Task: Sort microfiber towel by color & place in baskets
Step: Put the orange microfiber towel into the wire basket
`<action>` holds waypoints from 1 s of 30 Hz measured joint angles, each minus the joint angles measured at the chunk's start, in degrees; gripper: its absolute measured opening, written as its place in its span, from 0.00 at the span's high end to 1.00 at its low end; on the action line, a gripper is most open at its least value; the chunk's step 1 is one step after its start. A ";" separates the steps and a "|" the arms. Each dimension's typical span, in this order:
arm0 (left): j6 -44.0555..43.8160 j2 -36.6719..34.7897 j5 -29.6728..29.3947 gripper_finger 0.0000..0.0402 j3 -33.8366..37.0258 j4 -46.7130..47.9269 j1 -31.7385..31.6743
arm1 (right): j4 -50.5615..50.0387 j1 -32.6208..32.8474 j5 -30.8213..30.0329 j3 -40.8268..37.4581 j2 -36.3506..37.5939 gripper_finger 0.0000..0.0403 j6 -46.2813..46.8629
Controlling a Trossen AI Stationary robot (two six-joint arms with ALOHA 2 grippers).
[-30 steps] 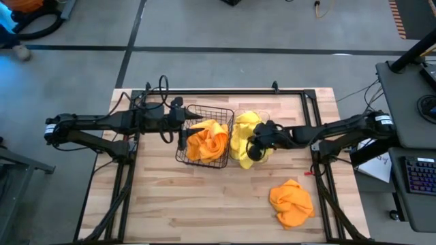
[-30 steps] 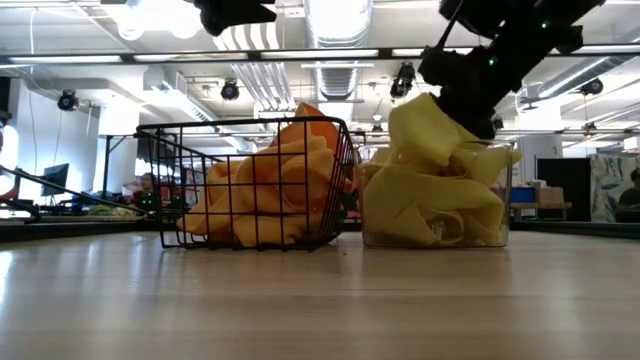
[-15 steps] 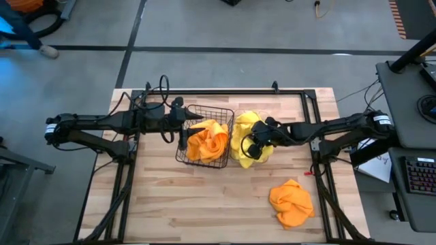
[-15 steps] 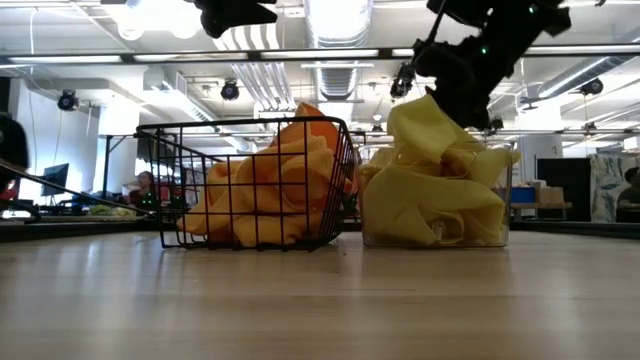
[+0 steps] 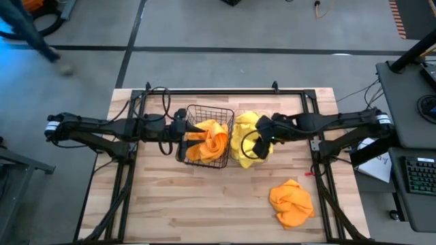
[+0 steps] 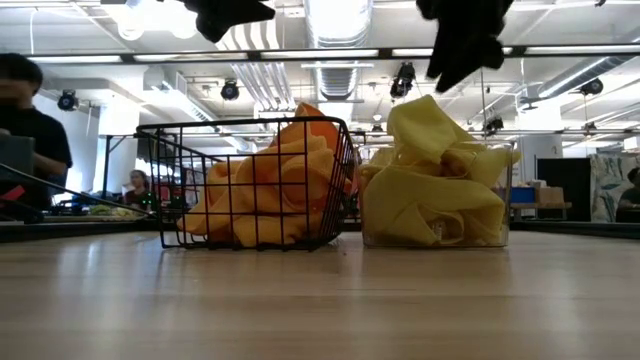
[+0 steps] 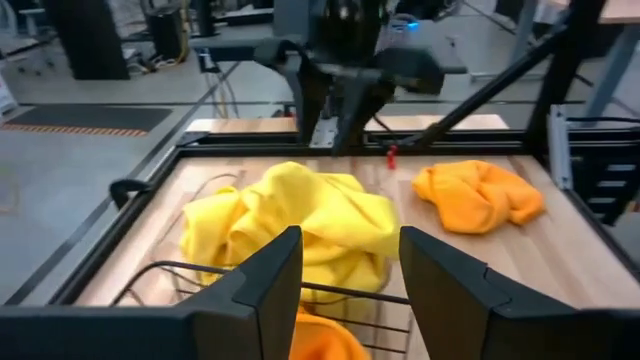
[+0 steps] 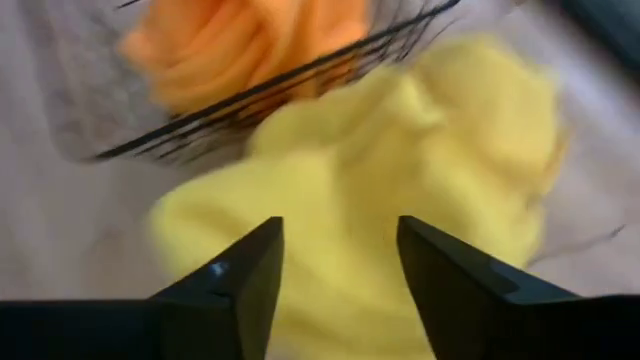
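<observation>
Looking down from the high view, I see the task almost finished. The black wire basket (image 5: 204, 136) holds the orange towels (image 5: 208, 141), and the clear plastic bin (image 6: 436, 205) just beside it is heaped with yellow towels (image 5: 245, 139). Only 1 orange towel (image 5: 291, 202) is left, lying on the table (image 5: 204, 204) well apart from both baskets, toward the right arm's side. I have the right gripper (image 5: 262, 131) above the yellow pile, fingers spread and holding nothing. The left gripper (image 5: 182, 129) waits at the wire basket's rim, also spread and empty. I judge that 1 more pick into the wire basket would complete the sorting.
</observation>
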State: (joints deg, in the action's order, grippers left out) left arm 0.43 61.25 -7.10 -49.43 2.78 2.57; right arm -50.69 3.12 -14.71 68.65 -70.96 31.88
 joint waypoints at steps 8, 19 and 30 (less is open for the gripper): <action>-0.98 -1.19 -0.02 0.62 0.54 -2.62 5.15 | -11.76 11.16 11.64 3.58 -0.32 0.47 16.79; -1.69 -1.65 -0.95 0.62 8.44 -23.22 13.69 | -13.51 30.85 14.36 -3.40 -2.77 0.42 48.95; -5.53 -1.54 -2.94 0.62 9.82 -26.36 14.65 | 1.73 39.55 19.23 -15.88 -7.72 0.28 62.70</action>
State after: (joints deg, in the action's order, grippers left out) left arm -5.10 59.70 -10.04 -39.62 -23.58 17.21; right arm -48.97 42.67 4.52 52.77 -78.68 94.59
